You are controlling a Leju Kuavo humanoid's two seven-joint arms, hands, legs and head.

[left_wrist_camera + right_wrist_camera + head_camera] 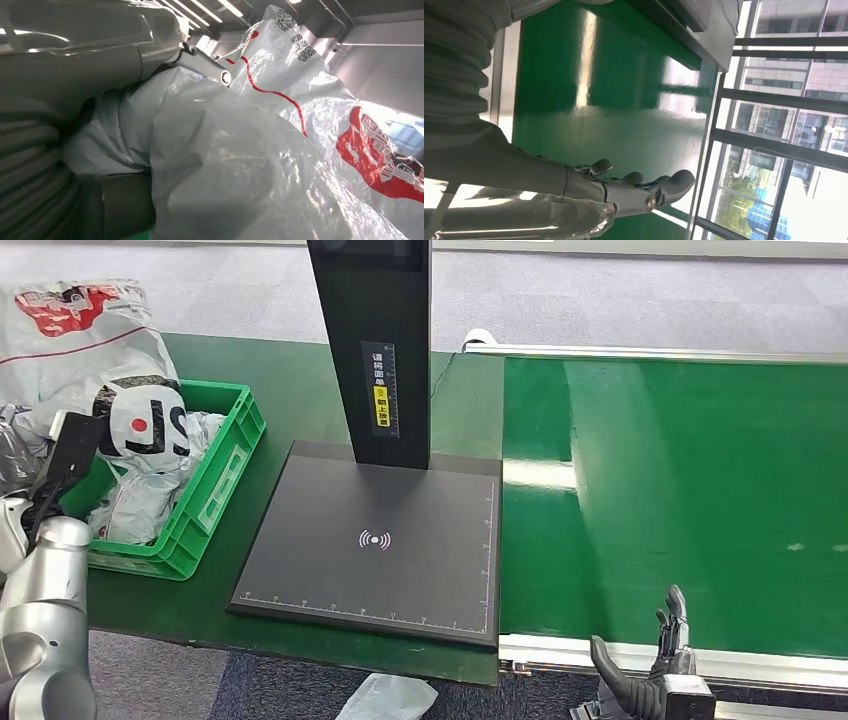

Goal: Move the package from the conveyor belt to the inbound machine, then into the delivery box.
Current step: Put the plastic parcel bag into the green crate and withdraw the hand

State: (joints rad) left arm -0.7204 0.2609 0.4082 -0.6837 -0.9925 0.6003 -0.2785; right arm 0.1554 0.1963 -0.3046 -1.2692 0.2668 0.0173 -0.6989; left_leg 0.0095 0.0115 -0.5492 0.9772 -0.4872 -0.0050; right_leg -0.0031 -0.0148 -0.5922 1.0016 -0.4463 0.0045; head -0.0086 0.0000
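Package: a white plastic bag with red print (pixel 75 335) — it sits at the far left, on top of the pile at the green crate, its lower edge against the other bags there.
Crate: green plastic (pixel 215 495), on the green table left of the scanner, heaped with white and grey bags; one carries a black-and-white label with a red dot (pixel 150 425).
Left hand: seen close in the left wrist view (pixel 150 55), its thumb and a finger lie pressed against the white bag (pixel 280 150) — whether it actually grips the bag I cannot tell.
Left arm: silver, rising at the left edge (pixel 45 600) toward the crate.
Right hand: low at the near rail of the belt (pixel 650 670), fingers straight and apart, holding nothing; same in the right wrist view (pixel 634 192).
Conveyor belt: glossy green (pixel 680 490), to the right of the scanner.
Scanner: a dark flat plate with a wave mark (pixel 375 540) and a black upright post (pixel 375 340), between crate and belt.
Floor: a pale bag (pixel 385 698) lies below the table edge.
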